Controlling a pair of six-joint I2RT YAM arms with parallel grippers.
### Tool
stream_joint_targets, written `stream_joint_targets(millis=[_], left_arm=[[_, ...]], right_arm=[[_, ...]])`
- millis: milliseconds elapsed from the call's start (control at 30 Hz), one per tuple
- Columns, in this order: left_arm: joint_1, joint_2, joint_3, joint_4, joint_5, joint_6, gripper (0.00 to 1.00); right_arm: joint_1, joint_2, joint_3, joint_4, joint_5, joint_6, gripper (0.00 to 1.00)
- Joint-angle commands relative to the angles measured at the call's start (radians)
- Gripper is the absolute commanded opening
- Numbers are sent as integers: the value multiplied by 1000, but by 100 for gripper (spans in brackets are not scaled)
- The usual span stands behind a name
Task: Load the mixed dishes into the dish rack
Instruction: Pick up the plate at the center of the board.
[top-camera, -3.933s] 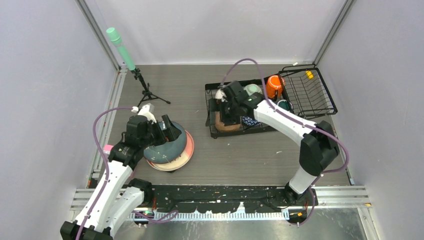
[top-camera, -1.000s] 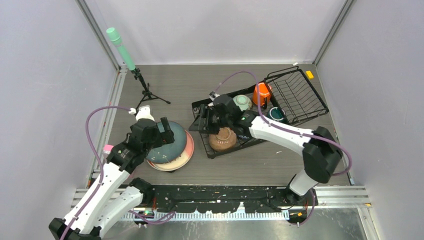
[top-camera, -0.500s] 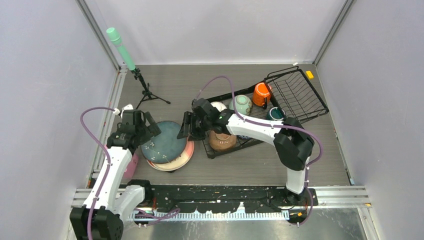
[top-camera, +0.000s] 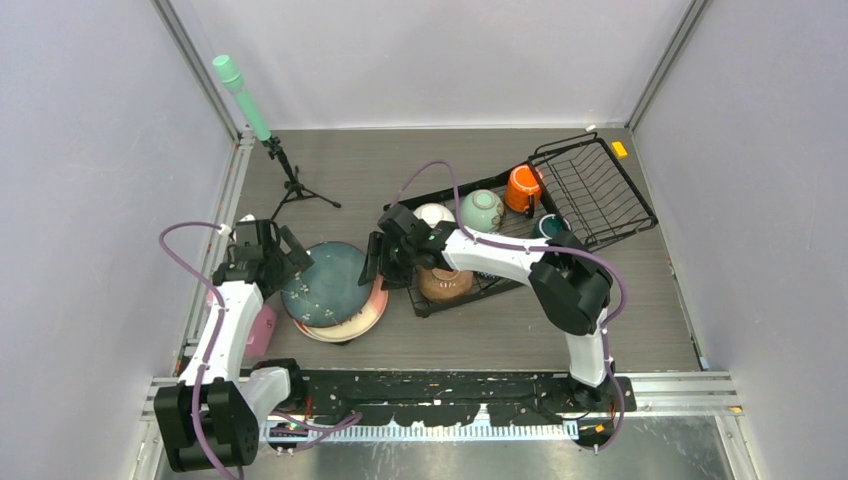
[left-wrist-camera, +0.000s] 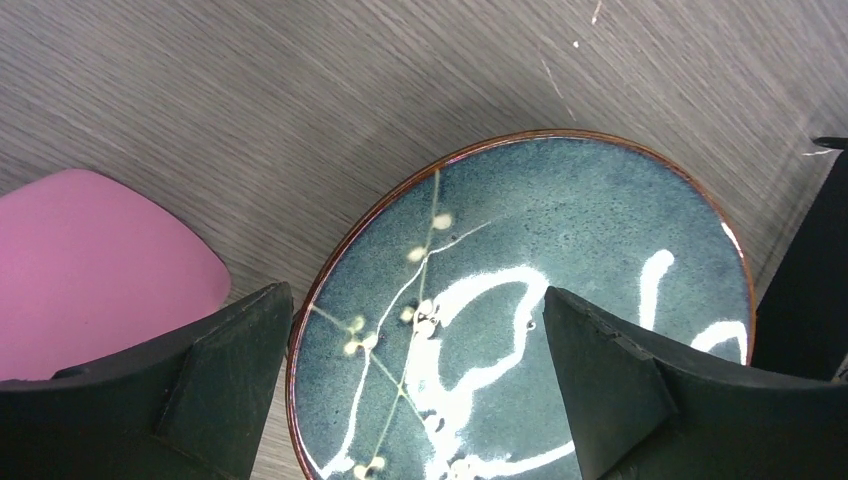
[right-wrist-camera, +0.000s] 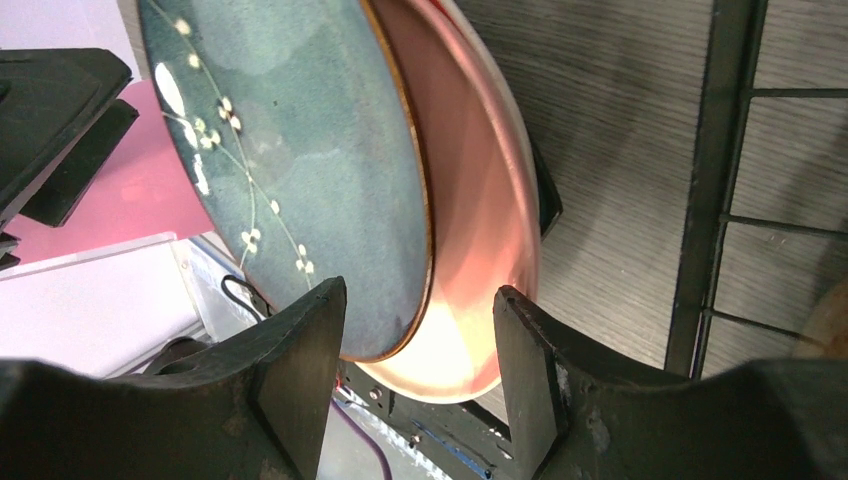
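Grey wood-grain tabletop (top-camera: 500, 330), boxed in by pale walls, fills the overhead view. Two white-and-black arms reach in from the near edge. One black wire dish rack (top-camera: 590, 200) lies at centre-right, with a flat gridded tray on the left joined to a slotted basket on the right.

On the tray I count three bowls: one white bowl (top-camera: 434, 213), one mint-green bowl (top-camera: 482, 210) and one brown bowl (top-camera: 444, 283). There are also two mugs, an orange mug (top-camera: 522, 187) and a dark teal mug (top-camera: 548, 227). Two plates sit stacked on the table left of the rack, the large dark teal speckled plate (top-camera: 330, 285) lying on the pink plate (top-camera: 376, 305). One mint-green cylinder (top-camera: 240, 90) stands on a black tripod at far left.

The left gripper (top-camera: 298, 258) is at the stack's left edge and the right gripper (top-camera: 372, 260) at its right edge.

From the left wrist, the left gripper (left-wrist-camera: 412, 295) is spread to its widest and has hold of nothing. The teal plate (left-wrist-camera: 560, 250), painted with white branches and blossoms, lies beyond its fingers. One flat pink shape (left-wrist-camera: 90, 260) lies on the table at the left.

From the right wrist, the right gripper (right-wrist-camera: 420, 290) is about half open. The rims of the teal plate (right-wrist-camera: 300, 150) and pink plate (right-wrist-camera: 480, 200) show in the gap. I cannot tell whether either finger touches them. A rack wire (right-wrist-camera: 715, 150) runs down the right side.
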Motion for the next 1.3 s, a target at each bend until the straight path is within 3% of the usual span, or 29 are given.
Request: stream_joint_targets(millis=[0,300,567,700,933,1100,1267], left_arm=[[10,14,-29,81,-5,11,100],[9,24,-93,125,33,10,97],[10,-25,-132,160,80,-2,70],[10,-46,-139,163,136,1,60],[10,-95,-118,137,135,5,64],[10,-128,-71,115,157,13,68],[10,-143,-28,98,202,16,80]], right_arm=[[1,28,57,28,-13,8,61],[-3,76,86,70,-20,-3,56],[-11,111,47,216,-52,63,46],[-15,119,18,307,-78,104,32],[-24,70,6,370,-99,96,3],[-45,15,-27,419,-150,115,0],[-71,-47,-59,473,-195,139,0]])
